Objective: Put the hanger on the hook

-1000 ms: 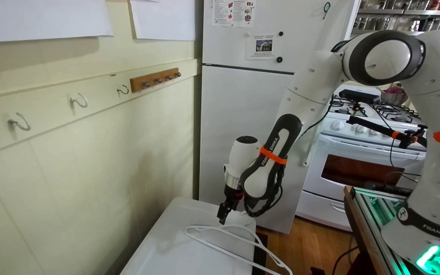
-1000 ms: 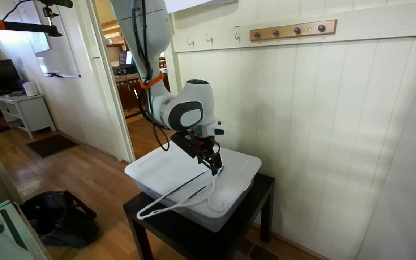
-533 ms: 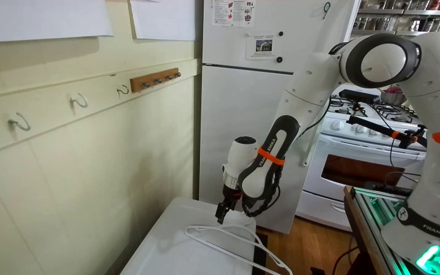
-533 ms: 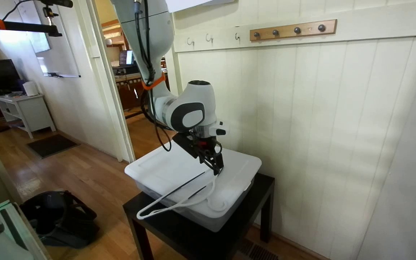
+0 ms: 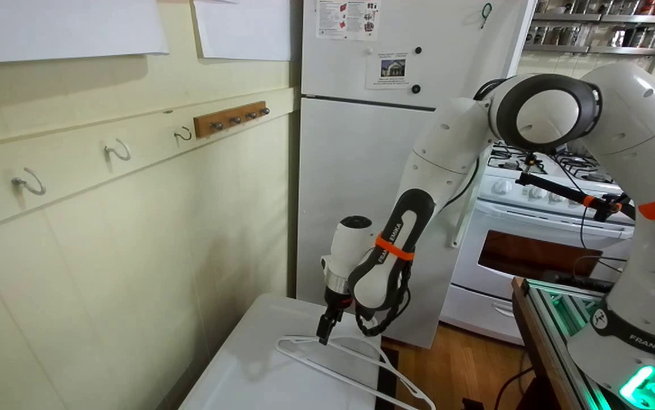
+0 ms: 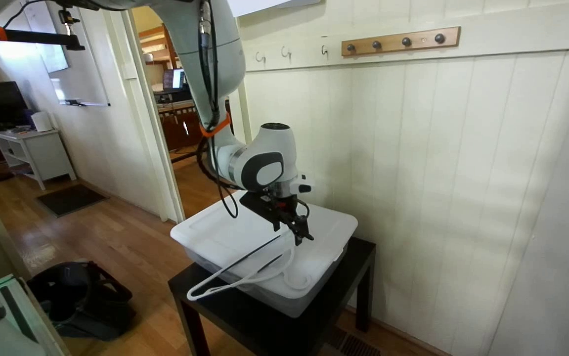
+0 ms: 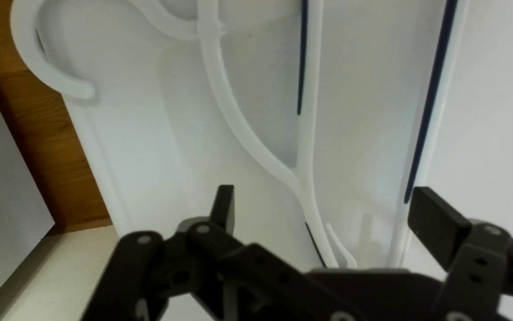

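The white hanger (image 5: 338, 376) lies on the lid of the white box, with part of it past the lid's edge; it also shows in an exterior view (image 6: 244, 281) and in the wrist view (image 7: 256, 147). My gripper (image 5: 324, 337) is low over the hanger and points down. In the wrist view its jaws (image 7: 325, 209) are wide apart and empty. The hanger's forked arm runs between them, and the right fingertip overlaps its straight bar. Three curved hooks are on the cream rail, among them a white hook (image 5: 31, 182), also seen in an exterior view (image 6: 260, 57); nothing hangs on them.
The white box (image 6: 333, 225) stands on a black side table (image 6: 363, 247) close to the wall. A brown wooden strip with knobs (image 5: 207, 125) is on the same rail. A white fridge (image 5: 355, 171) stands behind the arm. A paper sheet (image 5: 60, 28) sticks out above the hooks.
My gripper has moved down, closer to the hanger, with the whole arm sinking along with it. The hanger and the box have not moved.
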Tool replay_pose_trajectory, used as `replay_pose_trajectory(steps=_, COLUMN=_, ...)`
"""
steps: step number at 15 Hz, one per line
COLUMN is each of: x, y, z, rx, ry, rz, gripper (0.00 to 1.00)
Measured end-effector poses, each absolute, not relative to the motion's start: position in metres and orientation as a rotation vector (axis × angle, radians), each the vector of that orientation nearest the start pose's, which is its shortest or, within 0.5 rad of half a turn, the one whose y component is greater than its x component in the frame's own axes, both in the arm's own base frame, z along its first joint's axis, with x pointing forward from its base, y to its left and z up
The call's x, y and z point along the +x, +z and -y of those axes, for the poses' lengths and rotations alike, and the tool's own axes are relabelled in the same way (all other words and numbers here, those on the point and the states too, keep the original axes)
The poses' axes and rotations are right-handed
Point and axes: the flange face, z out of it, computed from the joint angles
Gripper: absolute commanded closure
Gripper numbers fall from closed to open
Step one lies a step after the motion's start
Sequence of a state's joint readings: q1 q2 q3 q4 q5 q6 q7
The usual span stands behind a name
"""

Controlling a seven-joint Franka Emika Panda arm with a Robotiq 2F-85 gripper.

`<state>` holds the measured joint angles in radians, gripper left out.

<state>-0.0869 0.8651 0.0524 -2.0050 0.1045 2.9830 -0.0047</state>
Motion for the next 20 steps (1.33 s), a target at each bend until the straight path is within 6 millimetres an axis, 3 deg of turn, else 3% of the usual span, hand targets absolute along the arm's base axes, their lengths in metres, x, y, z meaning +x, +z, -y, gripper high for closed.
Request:
replay_pose_trajectory(steps=4, x=0.589, y=0.011, z=0.017, rx=-3.104, ry=-0.196, rz=-0.083, gripper=0.07)
replay_pose_trajectory(steps=5, x=0.592, y=0.005, z=0.014, rx=-3.109, ry=-0.207, rz=-0.055, gripper=0.15)
replay_pose_trajectory(steps=6, x=0.595, y=0.0, z=0.011, rx=-3.113, ry=-0.216, rz=-0.03, gripper=0.31)
replay_pose_trajectory(steps=7, x=0.597, y=-0.005, z=0.009, rx=-3.117, ry=-0.22, rz=-0.008, gripper=0.34)
replay_pose_trajectory(steps=10, x=0.603, y=-0.017, z=0.006, rx=-3.128, ry=-0.244, rz=0.04, gripper=0.58)
replay_pose_trajectory(steps=15, x=0.613, y=-0.013, z=0.003, rx=-3.136, ry=-0.289, rz=0.12, gripper=0.95)
replay_pose_trajectory(steps=16, x=0.615, y=-0.013, z=0.001, rx=-3.137, ry=-0.294, rz=0.147, gripper=1.0)
replay_pose_trajectory(steps=20, x=0.619, y=-0.01, z=-0.011, rx=-3.148, ry=-0.308, rz=0.34, gripper=0.96)
